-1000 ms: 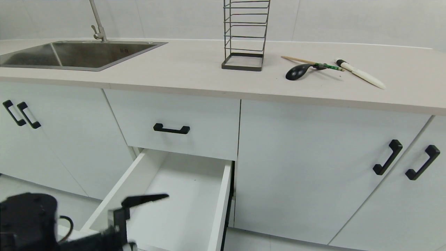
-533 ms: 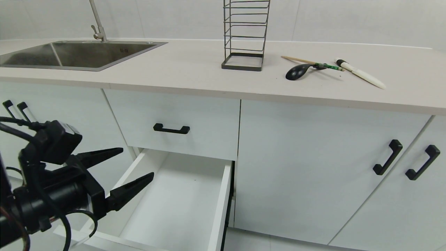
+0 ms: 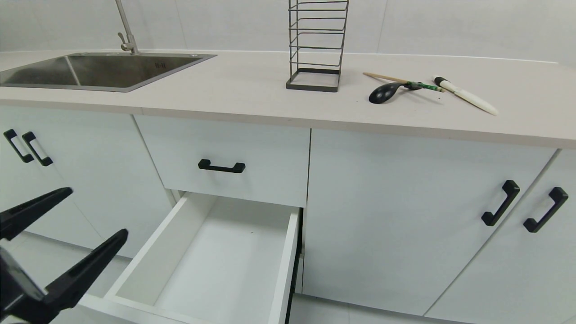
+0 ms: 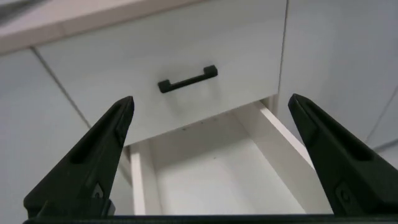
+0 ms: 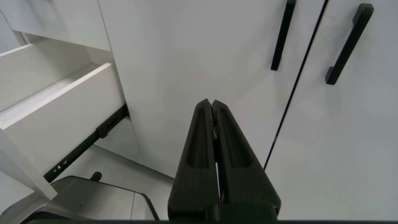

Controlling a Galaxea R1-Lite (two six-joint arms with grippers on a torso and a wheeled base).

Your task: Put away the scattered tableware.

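Our left gripper point(image 3: 96, 211) hangs low on the left, in front of the cabinet doors point(image 3: 67, 180) under the sink point(image 3: 90, 72) and just left of the open drawer point(image 3: 282, 263). Its two black fingers point(image 3: 85, 265) are spread wide and hold nothing. In the left wrist view they frame the drawer's white inside, with the black handle point(image 4: 188, 79) of the closed upper drawer above it.

Our right gripper point(image 5: 212, 106) points at a white cabinet door point(image 5: 205, 56) beside the drawer, fingers pressed together with nothing between them.

The tableware lies on the counter point(image 3: 243, 96), to the right of the wire rack point(image 3: 317, 49). We see a black spoon point(image 3: 384, 92), a wooden stick point(image 3: 400, 81) with a green end meeting the spoon's handle, and a white utensil point(image 3: 468, 96) with a black tip just beside them.
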